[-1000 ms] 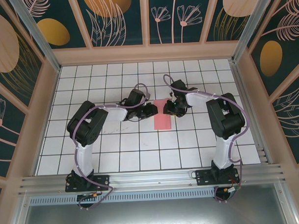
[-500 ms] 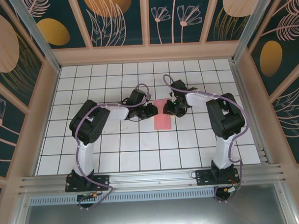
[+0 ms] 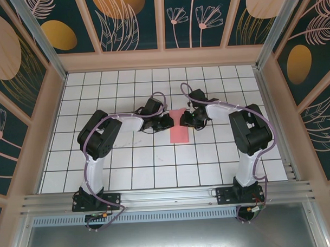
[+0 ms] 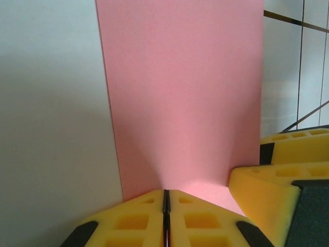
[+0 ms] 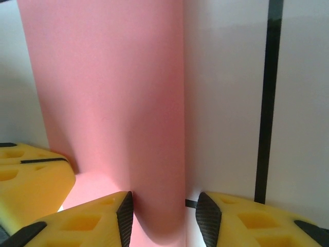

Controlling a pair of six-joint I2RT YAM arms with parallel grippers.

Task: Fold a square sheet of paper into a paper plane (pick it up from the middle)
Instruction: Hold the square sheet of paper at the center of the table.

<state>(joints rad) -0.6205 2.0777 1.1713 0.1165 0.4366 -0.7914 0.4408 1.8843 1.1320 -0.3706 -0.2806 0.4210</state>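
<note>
Left gripper (image 4: 165, 198), padded in yellow foam, presses on smooth pink paper (image 4: 185, 92).

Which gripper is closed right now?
The left gripper: its jaws press shut on the pink paper, while the right gripper's stand apart around a raised fold.

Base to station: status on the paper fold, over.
Left gripper shut, pressing on the pink sheet inside its edge. Right gripper open, straddling the sheet's curled-up side. Sheet is a narrow strip on the tiled table. Nothing in the way.
</note>
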